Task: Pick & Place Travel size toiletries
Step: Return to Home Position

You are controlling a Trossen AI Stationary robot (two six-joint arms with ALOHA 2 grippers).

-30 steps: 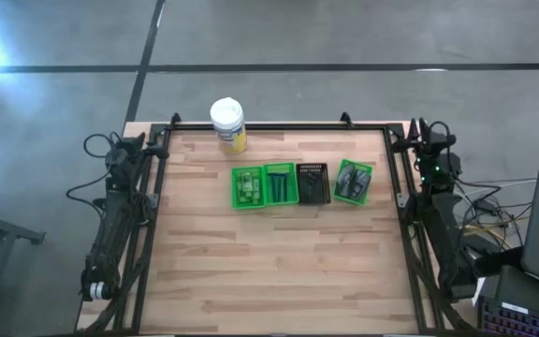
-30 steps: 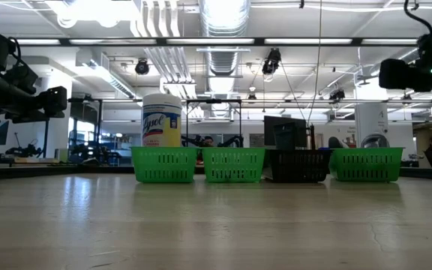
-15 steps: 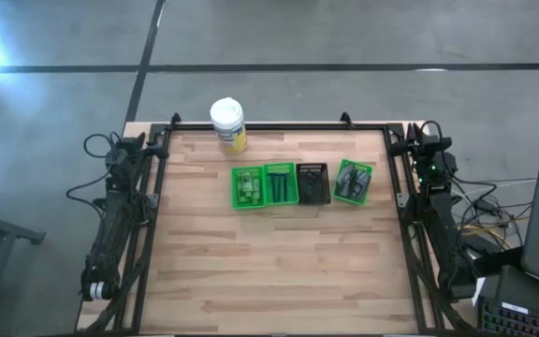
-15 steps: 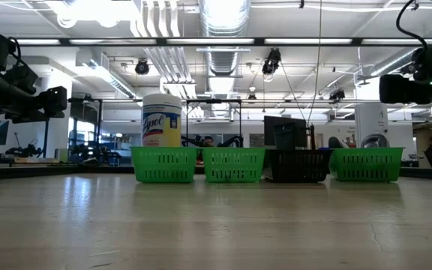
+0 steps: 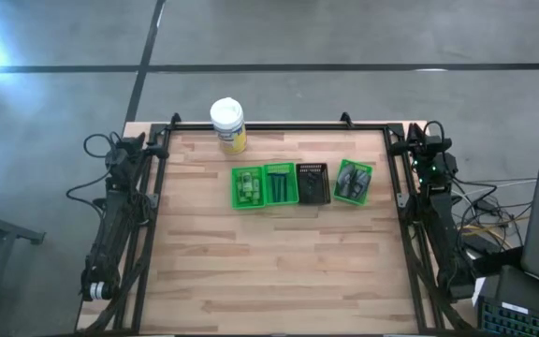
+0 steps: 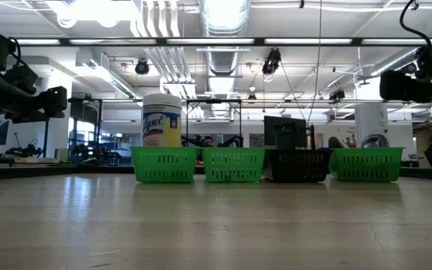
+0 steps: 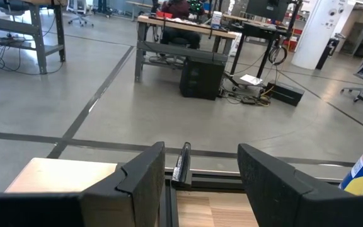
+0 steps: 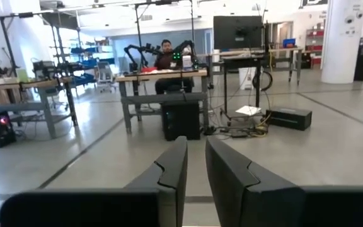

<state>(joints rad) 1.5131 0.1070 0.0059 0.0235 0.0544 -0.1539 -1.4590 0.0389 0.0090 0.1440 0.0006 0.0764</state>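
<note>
Toiletries [image 5: 246, 187] sit in mid-table trays [image 6: 233, 165]; left tool [image 7: 201, 150] half open, right tool [image 8: 196, 142] barely parted, both empty at far corners.

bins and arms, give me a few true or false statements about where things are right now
1. The black bin has a green bin on one side and another on the other. True.
2. The jar stands inside a green bin. False: it stands on the table, outside the bins.
3. The left pincer holds a tube. False: it is open and empty.
4. The left arm and right arm lie along the table's sides, away from the bins. True.
</note>
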